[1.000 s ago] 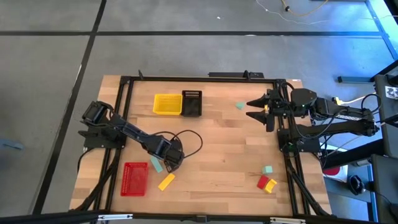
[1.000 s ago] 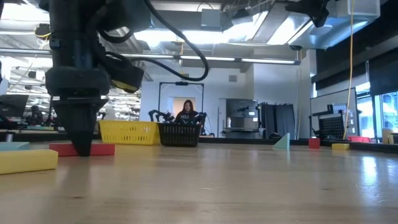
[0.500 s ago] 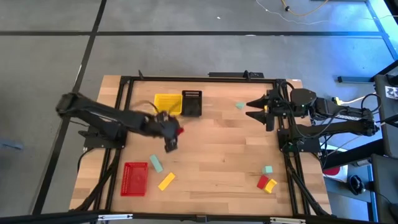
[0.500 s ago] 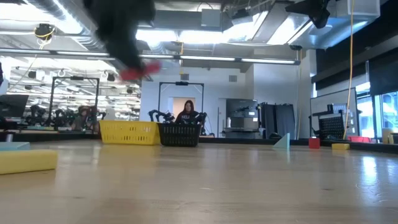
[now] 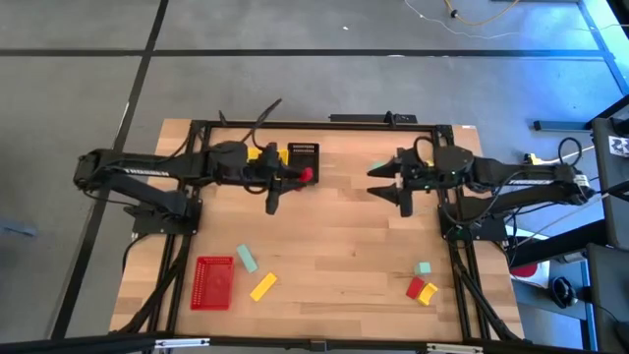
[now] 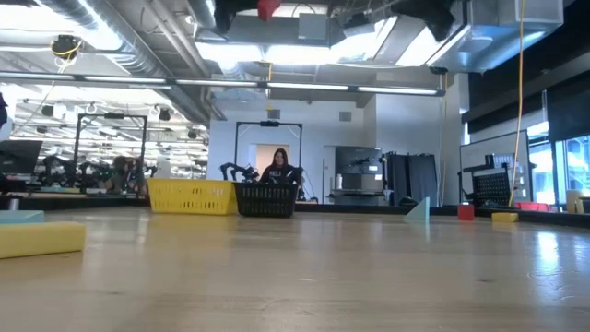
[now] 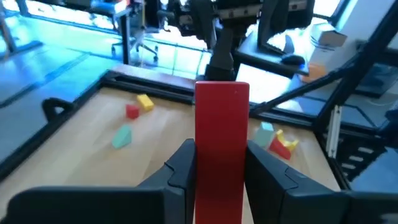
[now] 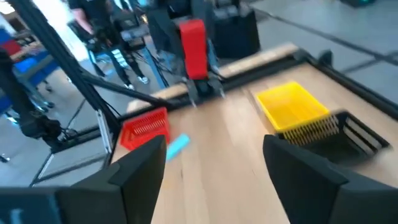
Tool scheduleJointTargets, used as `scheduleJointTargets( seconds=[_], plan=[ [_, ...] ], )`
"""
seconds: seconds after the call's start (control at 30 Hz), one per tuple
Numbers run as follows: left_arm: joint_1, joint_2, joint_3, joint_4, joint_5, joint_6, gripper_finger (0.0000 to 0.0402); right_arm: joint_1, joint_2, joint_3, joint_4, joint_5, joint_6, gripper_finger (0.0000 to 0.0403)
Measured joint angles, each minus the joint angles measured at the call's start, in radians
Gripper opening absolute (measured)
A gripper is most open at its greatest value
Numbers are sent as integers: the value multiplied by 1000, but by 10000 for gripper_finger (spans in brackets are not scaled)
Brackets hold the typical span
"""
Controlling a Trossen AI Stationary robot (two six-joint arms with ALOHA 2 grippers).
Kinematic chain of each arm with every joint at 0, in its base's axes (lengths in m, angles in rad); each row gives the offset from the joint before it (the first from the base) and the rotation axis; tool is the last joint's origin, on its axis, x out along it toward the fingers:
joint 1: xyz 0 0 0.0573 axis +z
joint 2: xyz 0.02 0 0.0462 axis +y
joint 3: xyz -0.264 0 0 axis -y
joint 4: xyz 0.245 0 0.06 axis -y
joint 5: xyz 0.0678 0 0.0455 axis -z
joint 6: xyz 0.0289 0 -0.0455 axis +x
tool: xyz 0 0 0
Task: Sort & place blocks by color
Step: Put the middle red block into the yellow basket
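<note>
My left gripper (image 5: 295, 177) hangs high over the table beside the black basket (image 5: 303, 155), shut on a red block (image 5: 308, 175), which also shows at the low view's top as the red block (image 6: 267, 9). My right gripper (image 5: 386, 184) is open and empty, over the far right part of the table, facing the left one. A teal block (image 5: 246, 260) and a yellow block (image 5: 262, 287) lie flat by the red basket (image 5: 213, 282). The yellow basket (image 5: 257, 155) is partly hidden under the left arm. My left gripper pinches the red block (image 7: 222, 155) between its two fingers (image 7: 183, 168), one on each long side. The fingers lie across the block, level, pointing toward the table's right. The block's free end (image 7: 222, 93) sticks up above the fingers, lifted clear.
Near the right near corner lie a teal block (image 5: 423, 267), a red block (image 5: 416, 287) and a yellow block (image 5: 429, 293). A teal wedge (image 6: 419, 209) stands on the far right part. A black frame (image 5: 295, 124) rims the table. A person (image 6: 279, 166) sits in the room behind.
My left gripper has lifted the red block clear from beside the red basket, swinging up and toward the far edge, tipping from pointing down to level. My right gripper has moved a little toward the table's left.
</note>
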Motion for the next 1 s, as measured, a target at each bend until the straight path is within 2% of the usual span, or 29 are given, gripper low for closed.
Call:
scheduleJointTargets(
  seconds=[0.1, 0.5, 0.6, 0.7, 0.87, 1.0],
  plan=[
    [-13, 17, -1, 65, 0, 6, 89, 17, 28, 0, 57, 1, -19, 270],
    [-18, 6, -1, 71, -15, 1, 89, 26, 35, 0, 72, 6, -19, 270],
    [-3, 6, -1, 74, -70, 21, 89, 26, 35, 0, 71, 7, -19, 270],
    [70, 6, 2, 65, -120, 21, 89, 26, 36, 0, 71, 20, -19, 270],
    [269, 43, 96, -210, -91, 26, 89, 26, 37, 0, 59, 71, -22, 270],
    [394, 104, 121, -483, -39, 106, 89, 26, 37, 0, 47, 86, -22, 270]
  ],
)
